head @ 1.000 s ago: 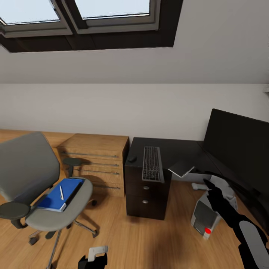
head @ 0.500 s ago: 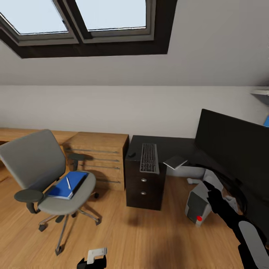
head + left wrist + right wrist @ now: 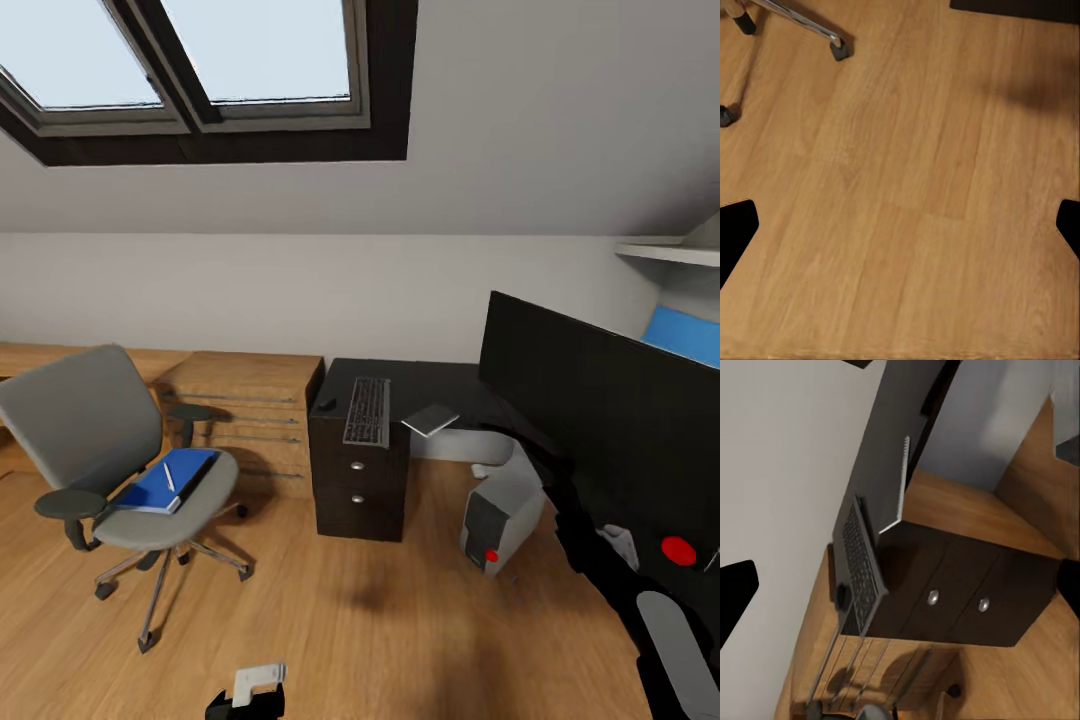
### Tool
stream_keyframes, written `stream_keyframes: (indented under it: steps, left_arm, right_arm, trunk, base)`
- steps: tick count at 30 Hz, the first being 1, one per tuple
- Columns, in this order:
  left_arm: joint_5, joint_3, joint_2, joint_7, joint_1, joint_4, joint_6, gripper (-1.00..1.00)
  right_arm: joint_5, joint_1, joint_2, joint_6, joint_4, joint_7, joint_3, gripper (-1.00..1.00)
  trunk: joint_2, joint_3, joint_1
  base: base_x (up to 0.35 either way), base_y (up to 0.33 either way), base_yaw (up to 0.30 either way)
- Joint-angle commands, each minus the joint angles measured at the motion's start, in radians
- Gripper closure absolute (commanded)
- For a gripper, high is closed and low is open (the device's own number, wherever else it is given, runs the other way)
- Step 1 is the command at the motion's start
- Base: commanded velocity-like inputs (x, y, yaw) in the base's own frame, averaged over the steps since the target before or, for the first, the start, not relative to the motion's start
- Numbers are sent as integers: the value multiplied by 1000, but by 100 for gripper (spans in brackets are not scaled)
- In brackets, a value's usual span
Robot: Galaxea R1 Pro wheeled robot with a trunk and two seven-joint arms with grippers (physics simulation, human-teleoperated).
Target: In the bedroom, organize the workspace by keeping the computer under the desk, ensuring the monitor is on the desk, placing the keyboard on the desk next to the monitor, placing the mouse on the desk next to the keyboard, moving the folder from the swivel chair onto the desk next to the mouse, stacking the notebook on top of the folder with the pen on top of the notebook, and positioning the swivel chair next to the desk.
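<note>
The thin dark grey notebook overhangs the black desk surface's front edge, right of the slim black-keyed keyboard. Bare wooden floor lies before it. Both claws are spread apart, empty.

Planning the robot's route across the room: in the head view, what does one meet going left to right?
swivel chair with the folder on its seat → wooden drawer chest → mouse → keyboard → notebook → computer → monitor
</note>
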Motion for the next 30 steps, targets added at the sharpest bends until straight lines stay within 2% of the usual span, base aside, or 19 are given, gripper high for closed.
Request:
stream_keyframes:
  steps: [1,3,5,8,19,22,25,26,29,30]
  left_arm:
    - [11,-8,1,7,-1,1,-5,-100]
    - [11,-8,1,7,-1,1,-5,-100]
    - [12,-8,1,7,-1,2,-5,-100]
    - [13,-7,1,4,-1,2,-6,-100]
    - [15,-4,1,5,-1,4,-5,-100]
    - [14,-3,1,7,-1,3,-5,-100]
    - [38,-3,1,8,-1,3,-6,-100]
    - [50,-3,1,8,-1,4,-6,-100]
    - [55,-3,1,8,-1,5,-6,-100]
    - [56,-3,1,8,-1,5,-6,-100]
  right_arm:
    - [-3,-1,0,4,-1,-8,0,-100]
    - [6,-1,0,4,-1,-8,5,-100]
    - [19,-1,-1,4,-1,-7,32,-100]
    - [21,-1,-1,5,-1,-6,40,-100]
    - [23,-1,0,5,-5,-4,44,-100]
    - [24,-1,-1,6,-7,-2,43,-100]
    - [33,-1,-4,1,-3,-2,38,-100]
    - [74,-1,-5,-11,-3,-4,36,-100]
    - [173,-1,-11,-32,-6,-7,35,-100]
    - [232,-1,-20,-35,-7,-8,35,-100]
  trunk:
    - [7,2,-5]
    - [21,8,-12]
    - [35,15,-20]
    - [56,24,-31]
    - [133,59,-74]
    - [133,59,-74]
    - [133,59,-74]
    - [133,59,-74]
    - [133,59,-74]
    - [133,59,-74]
  base:
    - [-296,-188,-240]
    - [-296,-183,-221]
    - [-305,-140,-84]
    - [-324,-55,-22]
    - [-336,-17,-2]
    - [-326,-144,0]
    - [-47,-38,0]
    - [-8,-7,0]
    - [-4,-3,0]
    - [-2,-1,0]
